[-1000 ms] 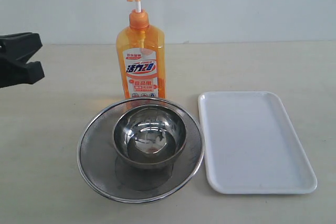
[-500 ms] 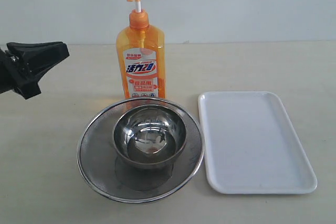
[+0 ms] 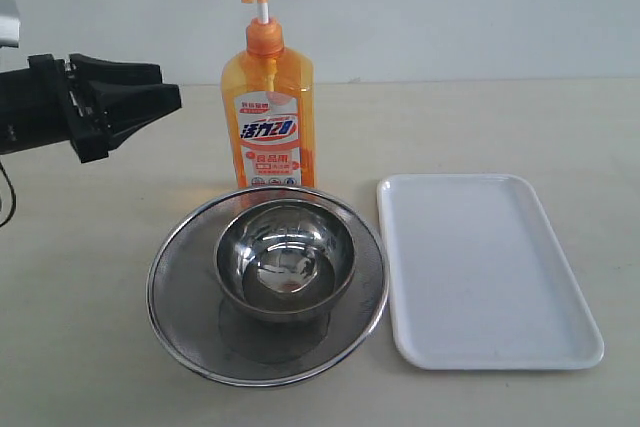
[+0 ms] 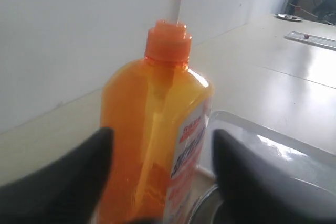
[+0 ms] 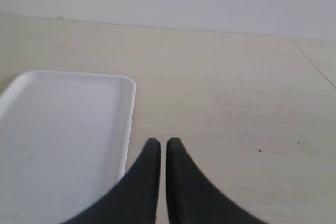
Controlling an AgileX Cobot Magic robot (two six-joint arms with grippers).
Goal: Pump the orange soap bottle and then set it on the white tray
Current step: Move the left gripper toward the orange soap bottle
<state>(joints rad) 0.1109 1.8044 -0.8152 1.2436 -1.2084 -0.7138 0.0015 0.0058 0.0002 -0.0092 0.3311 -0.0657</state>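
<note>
While the orange soap bottle (image 3: 268, 122) stands upright on the table, just beyond the mesh strainer (image 3: 175, 297) that holds a steel bowl (image 3: 287, 252), the left gripper (image 3: 168, 87) hangs to its left, fingers spread and not touching it. The white tray (image 3: 490, 267) lies right of the strainer. The right gripper (image 5: 158, 153), fingers pressed nearly together, hovers beside the tray's edge.

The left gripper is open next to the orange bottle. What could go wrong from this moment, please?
1. The orange soap bottle is tall and narrow, so a sideways push from the left gripper could tip it.
2. The mesh strainer holding the steel bowl sits close in front of the bottle, so a low carry to the white tray might catch them.
</note>
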